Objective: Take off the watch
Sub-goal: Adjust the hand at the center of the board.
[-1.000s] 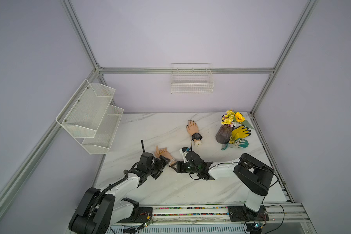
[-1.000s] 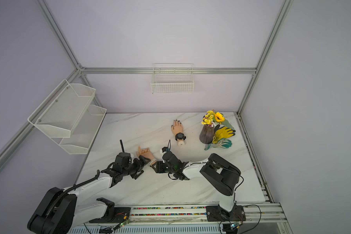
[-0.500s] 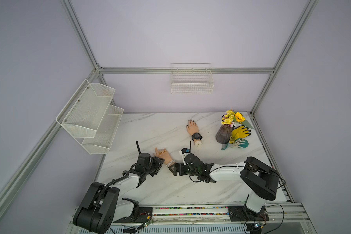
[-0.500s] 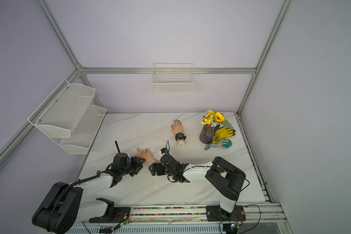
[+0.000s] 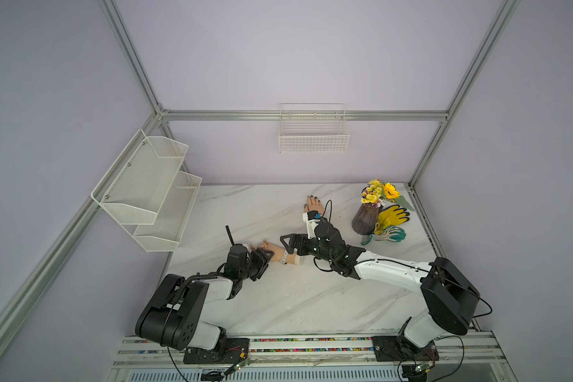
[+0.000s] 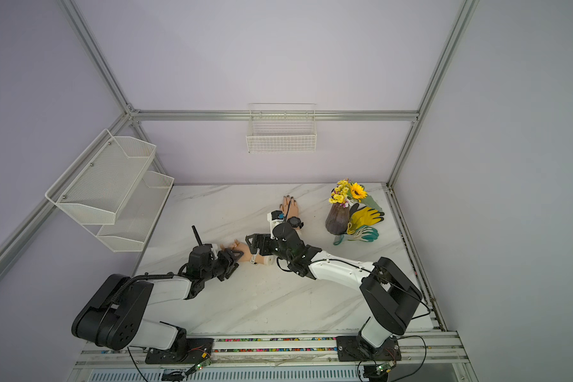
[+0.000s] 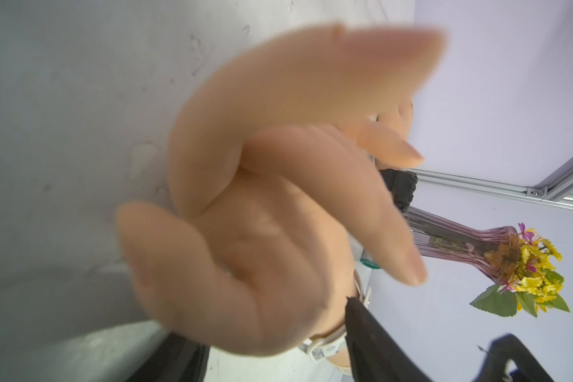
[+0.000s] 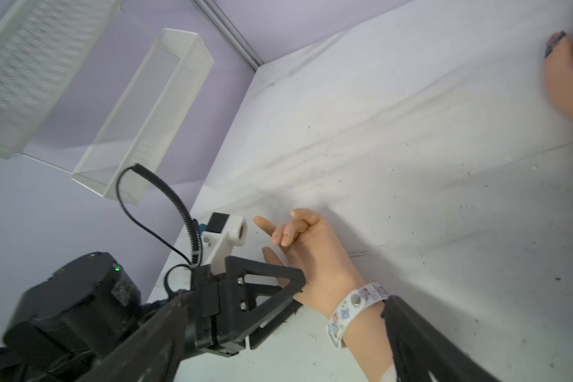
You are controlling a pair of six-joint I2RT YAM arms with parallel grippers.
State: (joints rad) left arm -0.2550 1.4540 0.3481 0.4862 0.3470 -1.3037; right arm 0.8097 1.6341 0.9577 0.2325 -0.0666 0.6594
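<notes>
A flesh-coloured mannequin hand [image 5: 272, 248] [image 6: 242, 248] lies on the marble table [image 5: 295, 297], curled fingers pointing left. A white patterned watch band [image 8: 354, 307] [image 5: 283, 258] circles its wrist. My left gripper [image 5: 267, 256] [image 7: 272, 347] is partly open around the hand's palm, one finger [image 8: 265, 281] above it and one below. My right gripper [image 5: 290, 248] [image 8: 287, 299] is open, its jaws wide, well above the wrist. The right fingertips are in the air above the band. In a top view, a second mannequin hand [image 6: 290, 205] at the back wears a black watch [image 6: 294, 222].
A purple vase of yellow flowers [image 5: 366, 218] and yellow and green gloves [image 5: 391, 218] stand at the back right. A white wire basket [image 5: 313, 132] hangs on the back wall. A two-tier mesh shelf [image 5: 146, 188] juts out from the left wall.
My left gripper has partly closed around the near mannequin hand. My right gripper's jaws have spread wide and risen above the wrist, and that arm has shifted a little toward the back.
</notes>
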